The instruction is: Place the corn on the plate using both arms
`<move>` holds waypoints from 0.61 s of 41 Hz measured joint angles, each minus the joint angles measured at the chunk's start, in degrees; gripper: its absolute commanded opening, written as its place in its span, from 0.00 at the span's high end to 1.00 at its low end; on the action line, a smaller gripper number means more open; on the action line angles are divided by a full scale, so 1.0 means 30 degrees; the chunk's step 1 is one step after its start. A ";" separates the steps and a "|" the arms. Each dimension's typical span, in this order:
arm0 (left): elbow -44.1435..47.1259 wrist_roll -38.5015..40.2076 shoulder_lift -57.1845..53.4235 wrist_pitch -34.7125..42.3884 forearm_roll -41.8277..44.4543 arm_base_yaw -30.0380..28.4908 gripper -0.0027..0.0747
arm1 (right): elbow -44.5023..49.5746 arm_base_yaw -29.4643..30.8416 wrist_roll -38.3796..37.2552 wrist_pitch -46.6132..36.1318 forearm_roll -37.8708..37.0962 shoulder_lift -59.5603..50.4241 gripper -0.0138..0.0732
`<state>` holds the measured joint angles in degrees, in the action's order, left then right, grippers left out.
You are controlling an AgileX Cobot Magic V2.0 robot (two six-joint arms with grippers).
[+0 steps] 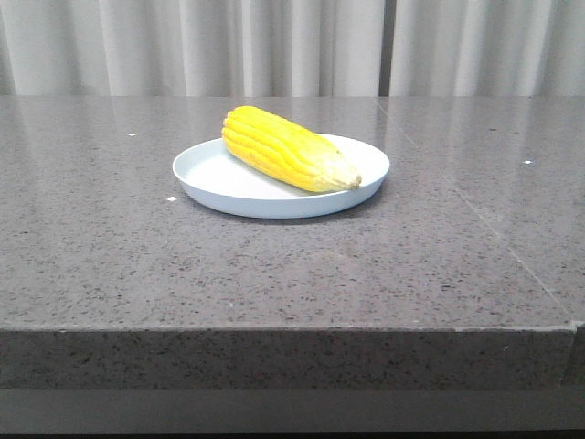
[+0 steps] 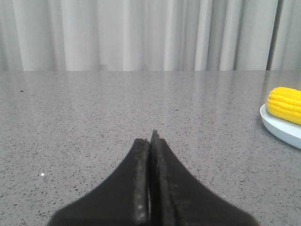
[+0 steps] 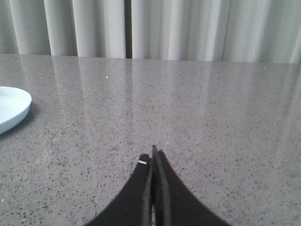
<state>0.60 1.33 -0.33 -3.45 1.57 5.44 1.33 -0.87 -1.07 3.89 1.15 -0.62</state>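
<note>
The yellow corn lies across the pale blue-white plate in the middle of the table, its paler tip resting on the plate's right rim. Neither arm shows in the front view. My left gripper is shut and empty, low over bare table; the corn's blunt end and the plate's edge show far off at the side of its view. My right gripper is shut and empty over bare table, with the plate's edge at the other side of its view.
The grey speckled stone table ends in a front edge close to the camera. Pale curtains hang behind the table's far edge. A seam runs through the tabletop on the right.
</note>
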 measured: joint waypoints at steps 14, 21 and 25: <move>0.0000 0.0000 0.0000 0.0000 0.0000 0.0000 0.99 | 0.0047 0.0344 0.0000 -0.0648 0.1248 0.0000 0.94; 0.0000 0.0000 0.0000 0.0000 0.0000 0.0000 0.99 | 0.0047 0.0413 0.0000 -0.0648 0.1281 0.0000 0.94; 0.0000 0.0000 0.0000 0.0000 0.0000 0.0000 0.99 | 0.0047 0.0413 0.0000 -0.0648 0.1291 0.0000 0.94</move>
<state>0.60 1.33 -0.33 -3.45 1.57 5.44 1.47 0.37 -1.07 1.95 5.02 -0.62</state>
